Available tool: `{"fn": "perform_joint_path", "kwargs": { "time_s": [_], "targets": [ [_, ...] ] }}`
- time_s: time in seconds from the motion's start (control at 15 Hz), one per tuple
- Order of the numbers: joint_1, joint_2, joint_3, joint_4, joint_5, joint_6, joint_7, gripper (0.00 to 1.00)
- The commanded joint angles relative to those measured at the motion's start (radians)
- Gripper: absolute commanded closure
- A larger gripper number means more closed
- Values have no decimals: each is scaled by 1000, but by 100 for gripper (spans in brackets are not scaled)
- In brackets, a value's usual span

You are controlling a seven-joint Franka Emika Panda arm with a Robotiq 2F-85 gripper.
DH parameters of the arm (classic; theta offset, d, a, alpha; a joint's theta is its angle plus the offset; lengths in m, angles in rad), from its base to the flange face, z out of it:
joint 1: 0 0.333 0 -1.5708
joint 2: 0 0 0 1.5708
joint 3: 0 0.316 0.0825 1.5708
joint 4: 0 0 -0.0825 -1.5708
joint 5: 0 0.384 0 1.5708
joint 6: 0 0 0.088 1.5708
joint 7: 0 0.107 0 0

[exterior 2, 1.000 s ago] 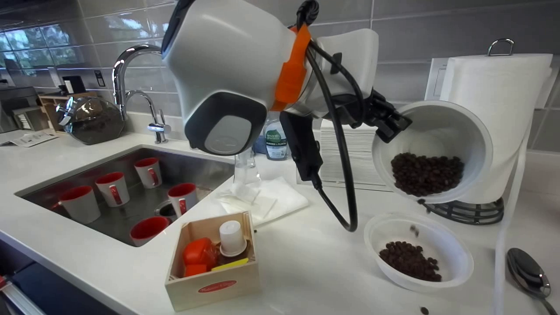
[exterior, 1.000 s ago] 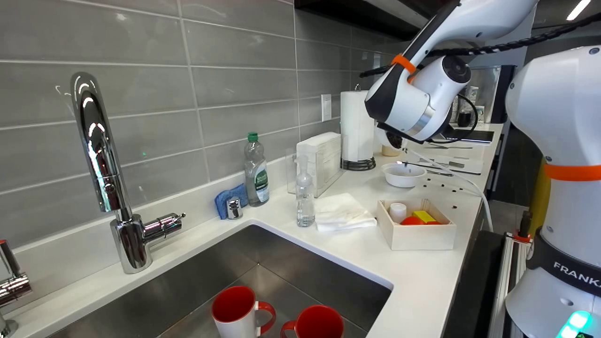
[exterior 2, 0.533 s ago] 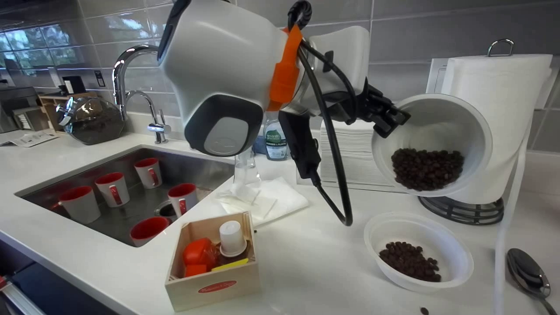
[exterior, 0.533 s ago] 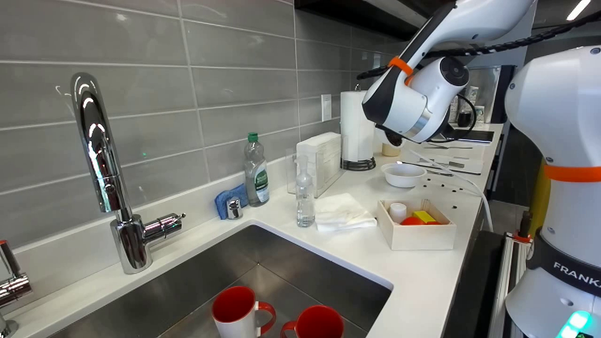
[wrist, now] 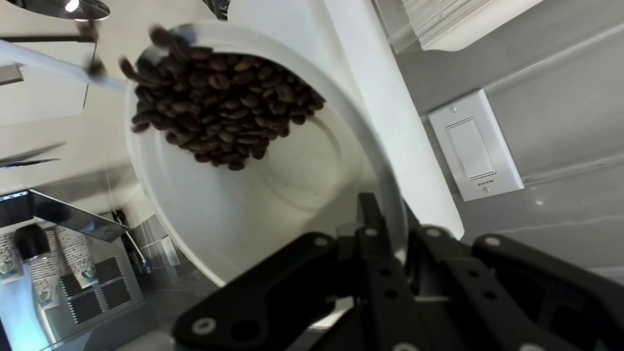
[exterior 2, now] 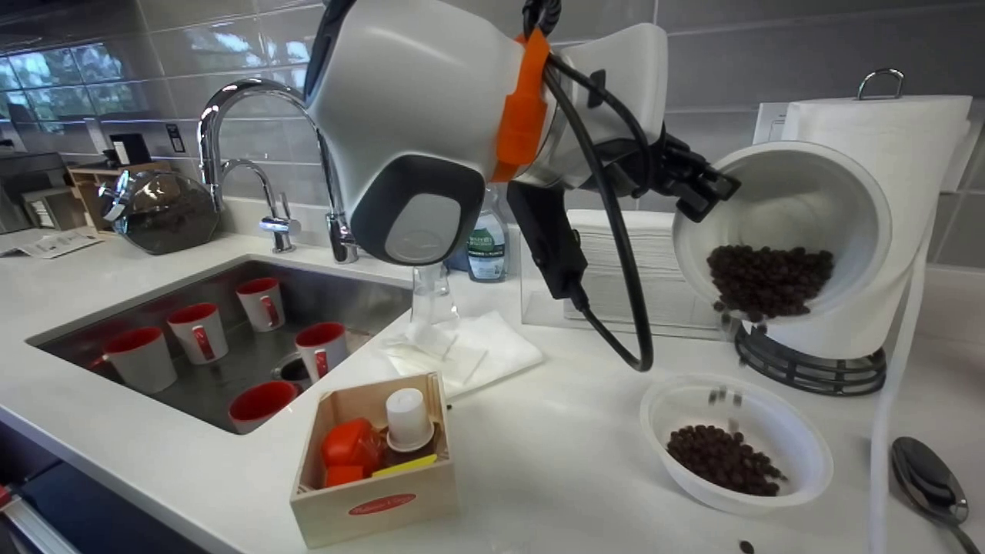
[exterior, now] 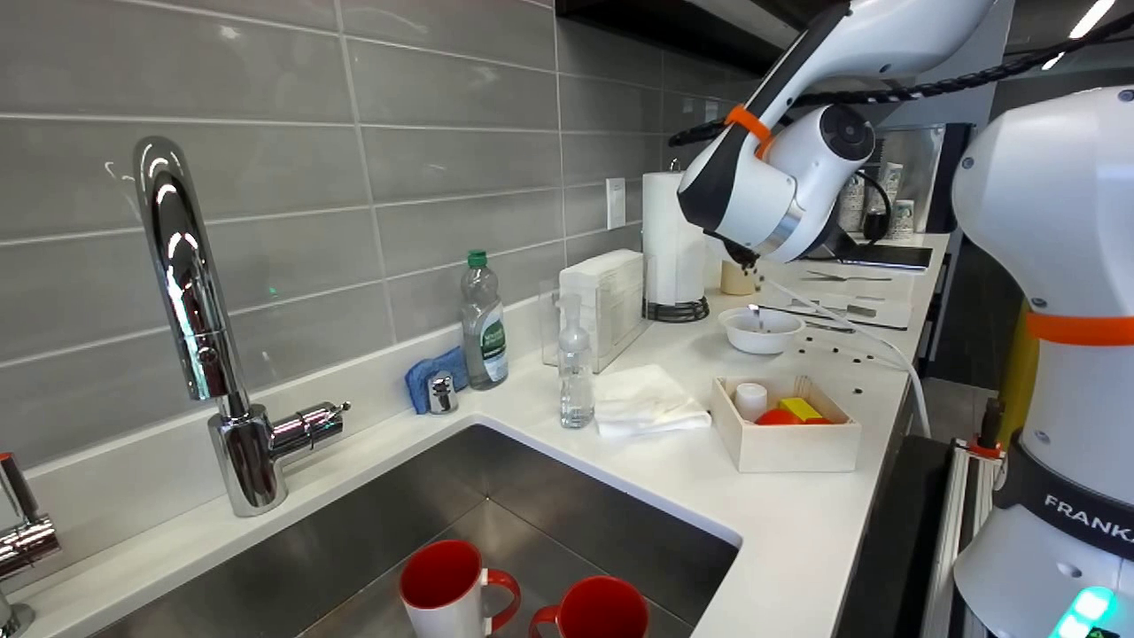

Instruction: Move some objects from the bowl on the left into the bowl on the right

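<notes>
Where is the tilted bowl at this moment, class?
In an exterior view, the tilted bowl is right of centre, held by its rim in the gripper, above the lower bowl and in front of the paper towel roll.

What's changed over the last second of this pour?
The gripper has carried the tilted bowl higher and rightward in an exterior view; beans, none seen falling half a second ago, are spilling again. Unchanged: the grip, and where the lower bowl and wooden box stand.
</notes>
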State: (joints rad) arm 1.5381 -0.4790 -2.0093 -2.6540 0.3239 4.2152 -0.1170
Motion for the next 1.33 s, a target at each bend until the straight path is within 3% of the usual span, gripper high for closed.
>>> {"fn": "perform_joint_path", "kwargs": {
  "time_s": [0.0, 0.13, 0.6, 1.0, 1.27],
  "targets": [
    [50, 0, -41, 18, -4, 24, 8, 100],
    [45, -57, -17, 24, 34, 19, -56, 100],
    [100, -23, -38, 64, 196, -167, -90, 100],
    [192, 51, -71, 126, 383, -328, -178, 100],
    [300, 122, -111, 173, 578, -435, -284, 100]
  ]
}}
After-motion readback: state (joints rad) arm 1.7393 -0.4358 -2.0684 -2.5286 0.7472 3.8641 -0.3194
